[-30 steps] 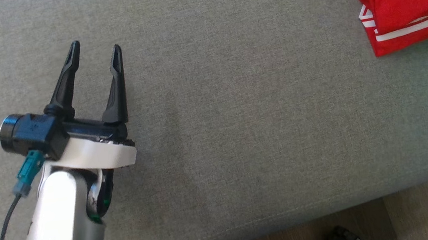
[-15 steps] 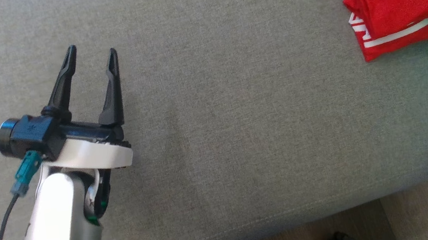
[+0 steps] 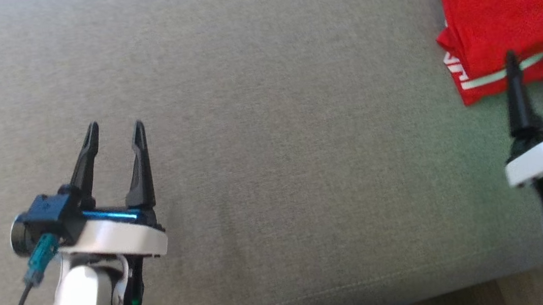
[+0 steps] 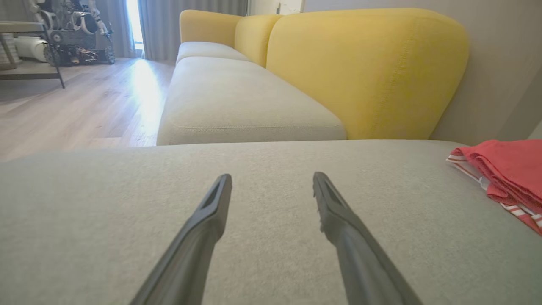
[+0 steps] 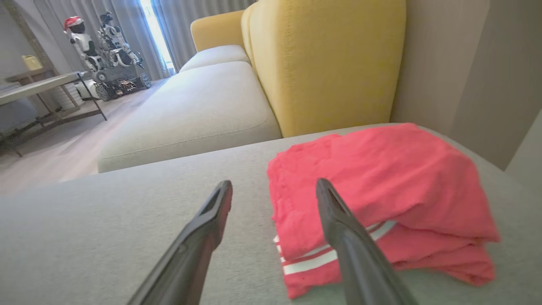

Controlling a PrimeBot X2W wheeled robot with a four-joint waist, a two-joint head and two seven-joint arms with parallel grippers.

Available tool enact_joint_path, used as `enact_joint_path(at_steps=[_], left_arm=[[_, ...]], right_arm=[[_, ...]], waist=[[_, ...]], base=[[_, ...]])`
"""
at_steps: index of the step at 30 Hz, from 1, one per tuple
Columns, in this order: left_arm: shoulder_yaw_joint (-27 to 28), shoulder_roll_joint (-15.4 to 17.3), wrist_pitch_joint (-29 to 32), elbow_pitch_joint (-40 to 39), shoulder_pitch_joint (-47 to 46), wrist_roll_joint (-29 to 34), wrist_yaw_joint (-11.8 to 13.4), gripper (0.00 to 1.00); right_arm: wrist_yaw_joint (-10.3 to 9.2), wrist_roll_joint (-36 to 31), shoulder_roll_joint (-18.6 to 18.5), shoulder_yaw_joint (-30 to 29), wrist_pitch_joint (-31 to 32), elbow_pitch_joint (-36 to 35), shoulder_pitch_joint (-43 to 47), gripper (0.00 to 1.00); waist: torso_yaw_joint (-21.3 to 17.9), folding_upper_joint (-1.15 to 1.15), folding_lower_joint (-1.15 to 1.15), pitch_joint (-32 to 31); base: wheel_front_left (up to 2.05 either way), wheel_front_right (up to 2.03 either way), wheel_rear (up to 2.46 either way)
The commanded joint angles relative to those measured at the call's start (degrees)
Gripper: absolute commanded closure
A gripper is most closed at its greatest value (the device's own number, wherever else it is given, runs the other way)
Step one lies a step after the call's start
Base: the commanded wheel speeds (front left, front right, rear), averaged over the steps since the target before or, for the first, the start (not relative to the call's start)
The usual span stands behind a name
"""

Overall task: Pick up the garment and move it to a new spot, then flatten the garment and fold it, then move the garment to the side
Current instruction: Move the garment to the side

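The garment is laid on the sofa cushion, just ahead of the right tool, well right of the left tool.
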Motion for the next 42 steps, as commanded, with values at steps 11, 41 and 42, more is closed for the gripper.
enact_joint_path(at_steps=[11,41,42], left_arm=[[3.3,0.7,-0.3,0.1,2.9,-1.4,1.2,0.0],[2.1,3.5,2.1,0.7,11.9,-1.8,2.1,0.0],[2.1,3.5,2.2,0.6,12.0,-1.9,2.2,0.0]], right_arm=[[0.2,-0.8,3.2,7.8,-7.0,-1.0,2.5,0.0],[0.2,-7.9,3.5,8.7,-6.2,1.1,13.2,0.0],[0.2,-8.0,3.5,8.7,-6.1,0.9,13.3,0.0]], waist=[[7.2,0.0,0.0,-6.6],[7.8,0.0,0.0,-17.1],[7.7,0.0,0.0,-17.2]], base=[[0.0,0.0,0.0],[0.0,0.0,0.0],[0.0,0.0,0.0]])
